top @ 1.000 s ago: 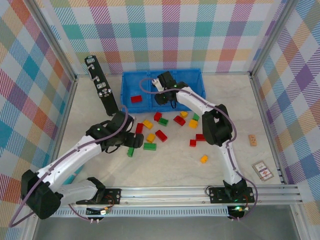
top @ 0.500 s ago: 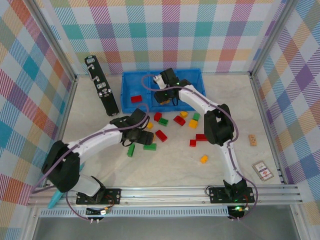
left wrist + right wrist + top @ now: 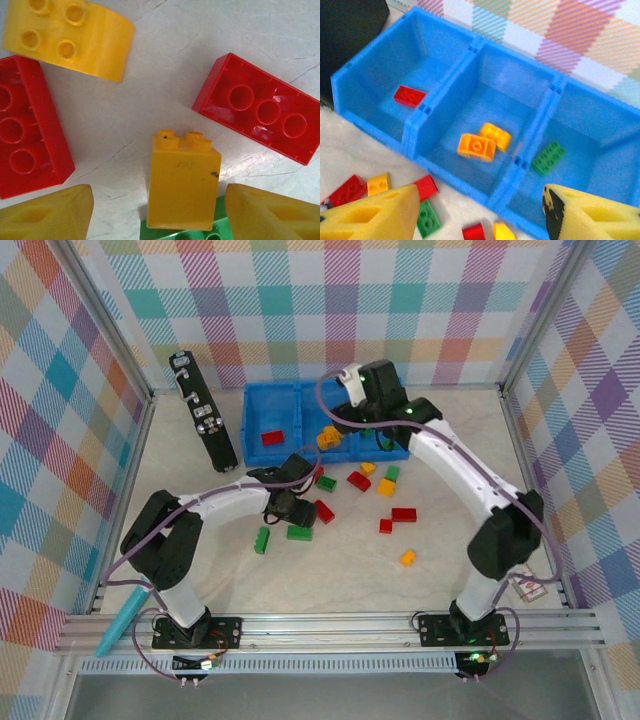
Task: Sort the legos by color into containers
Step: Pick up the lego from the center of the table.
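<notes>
Left wrist view: the left claw (image 3: 159, 220) stands open astride a yellow brick (image 3: 182, 187) lying on its side on the table (image 3: 150, 100), its left finger clear of the brick, with red bricks (image 3: 257, 107) lying to either side. Right wrist view: the right claw (image 3: 480, 215) hangs open and empty above the blue bin (image 3: 415, 135), which holds a red brick (image 3: 410, 96) in the left compartment, two orange bricks (image 3: 477, 146) in the middle and a green brick (image 3: 548, 157) in the right.

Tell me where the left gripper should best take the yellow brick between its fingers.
Take the yellow brick by its two long smooth sides, from straight above. It lies on its side, studs pointing sideways, and the left gripper straddles those sides.
</notes>
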Controlling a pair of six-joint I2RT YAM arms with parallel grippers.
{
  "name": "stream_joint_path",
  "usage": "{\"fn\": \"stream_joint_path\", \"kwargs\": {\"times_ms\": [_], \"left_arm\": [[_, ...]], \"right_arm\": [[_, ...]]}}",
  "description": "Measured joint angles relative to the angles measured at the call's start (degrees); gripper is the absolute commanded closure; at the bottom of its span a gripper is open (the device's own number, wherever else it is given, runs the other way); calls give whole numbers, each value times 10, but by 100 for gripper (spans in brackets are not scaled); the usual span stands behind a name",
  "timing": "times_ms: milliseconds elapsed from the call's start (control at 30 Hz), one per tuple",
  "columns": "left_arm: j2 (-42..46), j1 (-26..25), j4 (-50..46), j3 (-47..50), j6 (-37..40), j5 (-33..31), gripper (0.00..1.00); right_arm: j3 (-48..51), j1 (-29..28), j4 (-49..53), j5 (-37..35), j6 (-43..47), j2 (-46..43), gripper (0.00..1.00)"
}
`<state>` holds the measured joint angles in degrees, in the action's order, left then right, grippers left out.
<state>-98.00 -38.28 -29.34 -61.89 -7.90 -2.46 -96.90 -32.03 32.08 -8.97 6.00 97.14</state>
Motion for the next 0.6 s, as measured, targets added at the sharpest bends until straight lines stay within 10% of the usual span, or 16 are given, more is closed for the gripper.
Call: {"fn": "stream_joint_path", "kwargs": {"times_ms": [600], "left_arm": [[-74, -2, 7, -38, 13, 18, 63]], "right_arm": [[257, 85, 108, -51, -180, -235, 24]]}}
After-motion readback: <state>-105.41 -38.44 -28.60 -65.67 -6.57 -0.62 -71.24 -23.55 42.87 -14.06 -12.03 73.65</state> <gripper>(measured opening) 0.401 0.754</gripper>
